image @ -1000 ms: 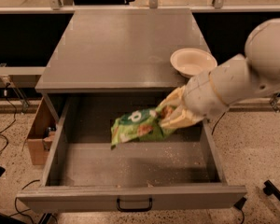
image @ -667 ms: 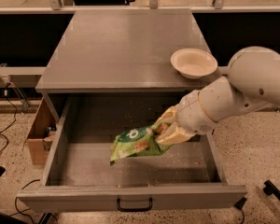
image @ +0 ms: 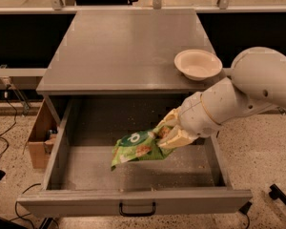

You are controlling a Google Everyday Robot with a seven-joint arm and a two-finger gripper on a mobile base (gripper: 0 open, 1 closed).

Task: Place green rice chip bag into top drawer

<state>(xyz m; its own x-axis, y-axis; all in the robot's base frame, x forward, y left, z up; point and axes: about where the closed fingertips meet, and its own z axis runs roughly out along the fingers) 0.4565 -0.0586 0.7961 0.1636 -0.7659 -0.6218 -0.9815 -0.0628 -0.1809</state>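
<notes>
Camera view: the tool (image: 168, 135) grips the bag (image: 136, 148) by its right end, low inside the open drawer (image: 133, 197), near its floor. Best to lower until the bag rests, then let go and rise clear of the counter (image: 124, 51) edge. The arm (image: 229, 104) reaches in from the right, slanting down-left.

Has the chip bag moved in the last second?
Yes. Held by the hand, the chip bag has dropped lower into the drawer, farther from the bowl.
</notes>
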